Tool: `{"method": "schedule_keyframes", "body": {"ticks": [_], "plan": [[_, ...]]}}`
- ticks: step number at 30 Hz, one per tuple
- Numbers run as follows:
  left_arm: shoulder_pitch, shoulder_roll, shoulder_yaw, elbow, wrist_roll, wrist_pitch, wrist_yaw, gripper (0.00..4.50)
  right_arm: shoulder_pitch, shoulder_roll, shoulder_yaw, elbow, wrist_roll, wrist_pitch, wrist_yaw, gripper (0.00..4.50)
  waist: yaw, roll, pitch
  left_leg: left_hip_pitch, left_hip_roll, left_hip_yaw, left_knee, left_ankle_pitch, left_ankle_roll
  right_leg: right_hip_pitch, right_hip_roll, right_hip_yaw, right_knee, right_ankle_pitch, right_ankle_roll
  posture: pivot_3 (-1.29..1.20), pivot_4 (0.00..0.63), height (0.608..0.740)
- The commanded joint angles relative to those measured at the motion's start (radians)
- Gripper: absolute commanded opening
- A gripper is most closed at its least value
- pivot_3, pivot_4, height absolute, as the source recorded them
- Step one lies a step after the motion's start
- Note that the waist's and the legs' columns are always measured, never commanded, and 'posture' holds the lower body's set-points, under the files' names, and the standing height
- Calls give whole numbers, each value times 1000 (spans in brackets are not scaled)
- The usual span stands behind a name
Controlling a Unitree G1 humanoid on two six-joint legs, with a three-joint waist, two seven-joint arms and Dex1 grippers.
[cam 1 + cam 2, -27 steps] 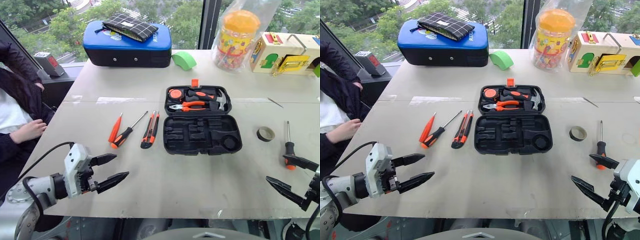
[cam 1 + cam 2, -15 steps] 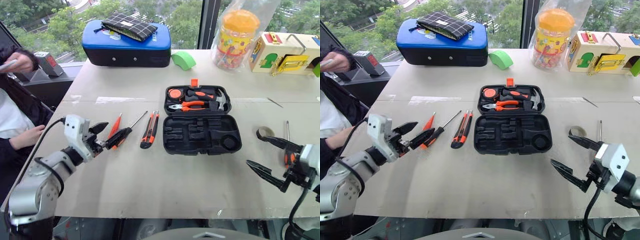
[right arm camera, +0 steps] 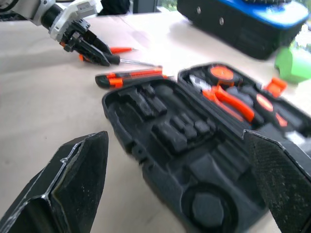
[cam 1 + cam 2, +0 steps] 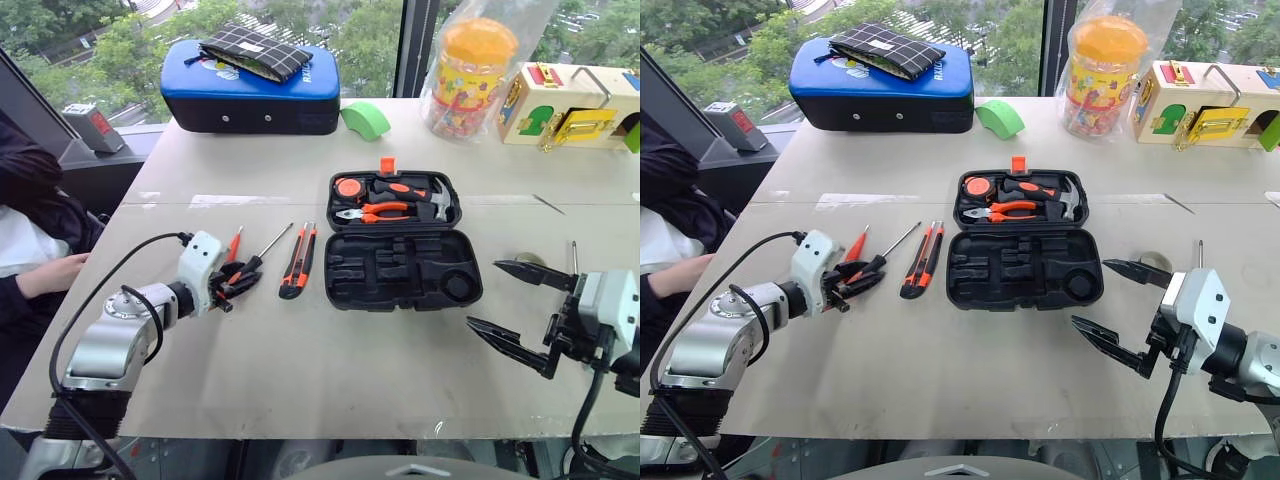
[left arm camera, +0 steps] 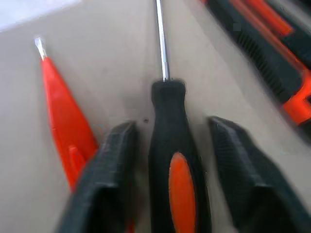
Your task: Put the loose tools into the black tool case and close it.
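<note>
The black tool case [image 4: 400, 285] lies open at mid-table, its lid half holding pliers, a hammer and a tape measure [image 4: 352, 187]. To its left lie a slim red screwdriver [image 4: 234, 243], a black-and-orange screwdriver [image 5: 175, 145] and a folding utility knife [image 4: 300, 262]. My left gripper [image 4: 238, 284] is low on the table, its jaws narrowly open on either side of the black-and-orange screwdriver's handle, with small gaps. My right gripper [image 4: 484, 294] hovers wide open just right of the case. Behind it lies another screwdriver [image 4: 574, 255]. The tape roll [image 4: 1157, 261] is mostly hidden by its upper finger.
At the table's far edge stand a blue-topped case with a checked pouch [image 4: 255, 90], a green arched block, a jar with an orange lid [image 4: 478, 65] and a wooden latch box [image 4: 575, 105]. A person [image 4: 30, 230] sits at the table's left side.
My left gripper has moved forward to the black-and-orange screwdriver and narrowed around its handle. The right gripper has come inward toward the case, still wide open. The person's raised hand has dropped.
</note>
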Motion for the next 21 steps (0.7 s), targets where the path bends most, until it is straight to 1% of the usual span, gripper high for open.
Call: {"method": "schedule_keyframes", "body": {"ticks": [1, 3, 5, 7, 10, 12, 14, 17, 21], "plan": [[-9, -26, 48, 19, -32, -54, -37, 791, 39, 17, -35, -49, -7, -20, -16, 4500, 0, 0, 0, 0, 0, 0, 0, 0, 0, 0, 0, 0, 0, 0, 0, 0, 150, 740], [-54, -51, 113, 13, -117, -28, -59, 794, 74, 32, -45, -60, -5, -30, -16, 4500, 3, 0, 0, 0, 0, 0, 0, 0, 0, 0, 0, 0, 0, 0, 0, 0, 150, 740], [-101, -46, 144, -6, -185, 20, -99, 794, 109, 46, -65, -70, 2, -45, -7, 4500, 6, -4, 1, -2, 0, -2, 1, 0, 0, 0, 0, -3, 0, 0, 0, 0, 150, 740], [-156, -8, 107, -58, -218, 63, -171, 794, 142, 59, -92, -75, 10, -64, 4, 4500, 6, -4, 1, -3, 0, -3, 2, 0, 0, 0, 0, -4, 0, 0, 0, 0, 150, 740], [-269, 8, -12, -119, -223, 148, -221, 794, 178, 72, -131, -81, 16, -86, 14, 4500, 6, -4, 1, -3, -2, -3, 3, 0, 0, 1, 2, -5, 1, 0, 0, 0, 150, 740], [-354, 4, -170, -120, -120, 101, -282, 794, 190, 77, -175, -83, 39, -88, 8, 4500, 3, -3, 0, -2, -4, -2, 3, 0, 1, 1, 2, -2, 1, 0, 0, 0, 150, 740], [-454, -39, -311, -71, -21, 52, -312, 794, 210, 75, -236, -82, 71, -83, 13, 4500, 1, -2, 0, -1, -5, -1, 3, 0, 1, 2, 2, -1, 1, 0, 1, 0, 150, 740], [-553, -103, -436, 46, 85, -29, -351, 794, 235, 63, -326, -61, 123, -77, 43, 4500, -1, -3, 1, -1, -5, -1, 4, 0, 0, 2, 3, -1, 1, 0, 1, 0, 150, 740], [-679, -208, -554, 295, 243, -195, -349, 794, 257, 24, -455, 6, 169, -71, 105, 4500, -2, -4, 1, -1, -4, 0, 4, 0, 1, 2, 5, -1, 1, 0, 1, 0, 150, 740]]}}
